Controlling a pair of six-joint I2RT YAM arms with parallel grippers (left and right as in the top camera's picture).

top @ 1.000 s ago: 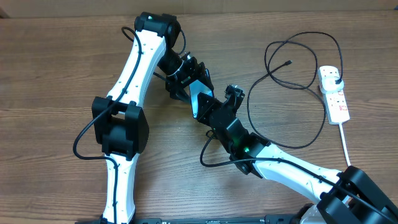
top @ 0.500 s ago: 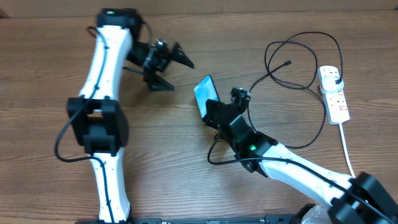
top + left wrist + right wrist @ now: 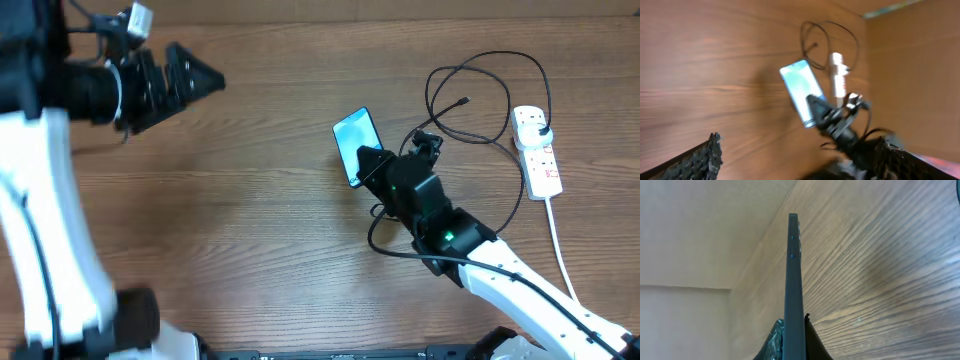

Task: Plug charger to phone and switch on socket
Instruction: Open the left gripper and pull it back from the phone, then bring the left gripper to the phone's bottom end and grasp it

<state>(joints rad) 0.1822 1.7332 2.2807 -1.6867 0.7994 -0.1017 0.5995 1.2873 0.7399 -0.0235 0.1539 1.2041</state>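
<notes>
My right gripper is shut on the phone, a slim handset with a light teal screen, held tilted above the table's middle. In the right wrist view the phone shows edge-on between my fingers. The phone also shows in the left wrist view. My left gripper is open and empty, raised at the far left, well away from the phone. The charger, a thin black cable, lies looped at the right, its tip free. Its plug sits in the white socket strip.
The socket strip's thick white cord runs toward the front right edge. The right arm stretches from the front right corner. Bare wood lies between the two grippers.
My left arm has swung far to the left and up, away from the phone. My right gripper has carried the phone to the right and toward the cable.
</notes>
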